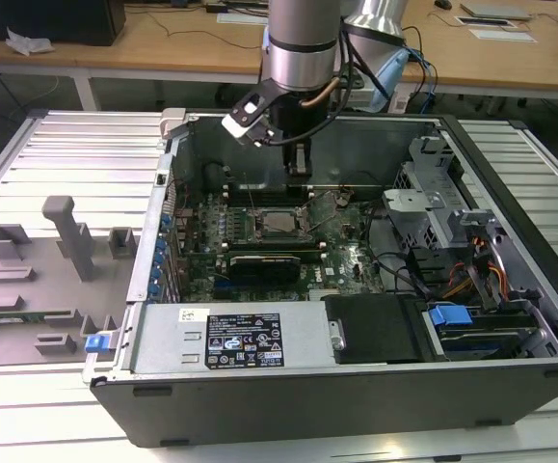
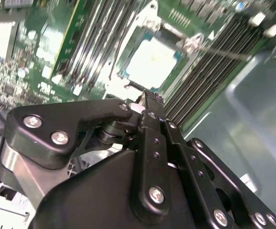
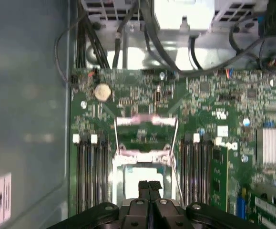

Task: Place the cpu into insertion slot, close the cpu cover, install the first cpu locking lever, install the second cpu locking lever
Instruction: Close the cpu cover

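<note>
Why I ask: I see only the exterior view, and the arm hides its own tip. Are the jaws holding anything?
Observer: No. In both wrist views the gripper has its jaws shut together with nothing between them.
Operator: Then where is the cpu?
Observer: The cpu lies flat in the insertion slot, its bright top showing in the second wrist view.
Operator: Any lever latched?
Observer: I cannot tell; one thin lever angles away from the slot's corner over the long dark slots.
</note>
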`<state>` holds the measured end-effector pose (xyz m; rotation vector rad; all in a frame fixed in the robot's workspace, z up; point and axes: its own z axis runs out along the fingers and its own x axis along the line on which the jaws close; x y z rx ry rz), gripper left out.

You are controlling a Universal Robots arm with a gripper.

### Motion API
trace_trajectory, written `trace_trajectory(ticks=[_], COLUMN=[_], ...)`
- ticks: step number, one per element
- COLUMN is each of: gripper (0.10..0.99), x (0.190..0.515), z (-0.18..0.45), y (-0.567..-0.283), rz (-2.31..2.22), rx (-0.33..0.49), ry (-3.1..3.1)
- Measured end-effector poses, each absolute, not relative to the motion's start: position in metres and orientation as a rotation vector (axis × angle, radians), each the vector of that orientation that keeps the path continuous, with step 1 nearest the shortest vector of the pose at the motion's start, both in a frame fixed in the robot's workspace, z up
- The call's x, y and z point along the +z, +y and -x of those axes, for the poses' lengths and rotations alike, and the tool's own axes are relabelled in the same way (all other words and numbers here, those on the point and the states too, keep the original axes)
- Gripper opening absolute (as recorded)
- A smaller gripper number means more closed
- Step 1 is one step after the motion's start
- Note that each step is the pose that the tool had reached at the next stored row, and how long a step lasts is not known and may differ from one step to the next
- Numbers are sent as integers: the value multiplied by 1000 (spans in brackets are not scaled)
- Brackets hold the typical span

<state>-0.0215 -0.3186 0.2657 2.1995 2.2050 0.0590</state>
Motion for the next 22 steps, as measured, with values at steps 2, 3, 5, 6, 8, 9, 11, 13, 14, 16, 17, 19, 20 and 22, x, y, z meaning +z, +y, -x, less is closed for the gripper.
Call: trace_trajectory(ticks=[2,3,5,6,8,9,11,13,14,16,17,19,20,22], gripper=[106,106,106,106,106,106,106,106,106,106,106,106,106,106], x=[266,266,266,266,266,266,266,266,266,265,263,261,259,256], z=[4,1,-11,-18,-27,-29,-38,-45,-47,-51,-52,-54,-56,-57], y=[-319,-319,-319,-319,-319,-319,-319,-319,-319,-319,-319,-319,-319,-319], rz=[-2201,-2202,-2203,-2203,-2204,-2204,-2204,-2204,-2204,-2204,-2205,-2207,-2208,-2209], rx=[55,55,52,51,50,50,50,50,50,50,50,50,50,50], ry=[2207,2207,2208,2209,2209,2209,2209,2209,2209,2209,2208,2206,2205,2203])
